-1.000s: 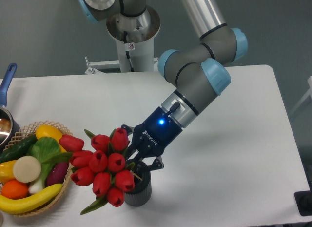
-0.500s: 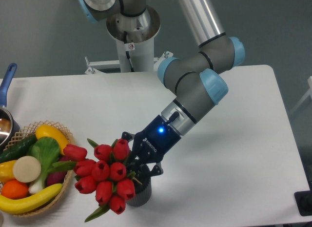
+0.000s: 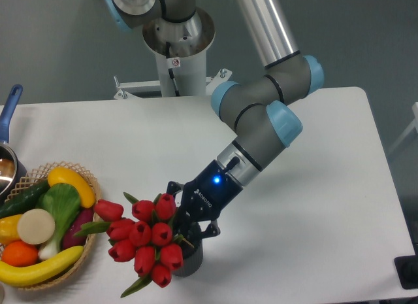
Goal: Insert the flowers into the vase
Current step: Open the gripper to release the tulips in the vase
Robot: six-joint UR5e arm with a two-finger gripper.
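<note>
I see the flowers [image 3: 145, 242], red tulip buds bunched with green leaves, tilted leftward over the vase [image 3: 188, 263], their stems running toward its mouth. The vase is dark grey, upright, mostly hidden behind the buds, just right of them

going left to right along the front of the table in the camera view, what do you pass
Wicker basket of toy produce → flowers → vase, with the hand just above it → bare white table.
</note>
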